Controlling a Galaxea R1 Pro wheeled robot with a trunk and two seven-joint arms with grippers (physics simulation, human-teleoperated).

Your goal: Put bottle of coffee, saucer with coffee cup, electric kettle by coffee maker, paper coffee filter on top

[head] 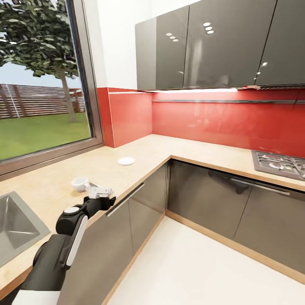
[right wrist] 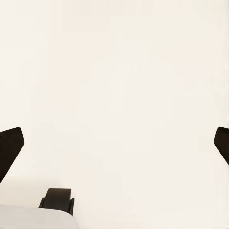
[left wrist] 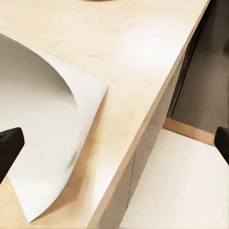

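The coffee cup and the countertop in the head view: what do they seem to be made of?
The coffee cup looks like glazed white ceramic: plain, smooth, a little shiny. It may also be plastic. The countertop looks like matte beige laminate or wood, with a faint mottled pattern and a wood-coloured edge strip.

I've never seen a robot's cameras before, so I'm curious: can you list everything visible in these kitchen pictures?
countertop: one, light beige with wood edge, L-shaped under the window and the red wall
coffee cup: one, white, on the countertop just beyond the left pincer
saucer: one, white, on the countertop farther back, apart from the cup
white sheet: one, lying curled on the countertop near its edge
sink: one, grey, set into the countertop at left
gas hob: one, grey, on the countertop at right
cabinets: dark grey, glossy, above and below the countertop
window: one, showing a tree, lawn and fence
left pincer: one, open, over the countertop's edge
right pincer: one, open, facing pale floor
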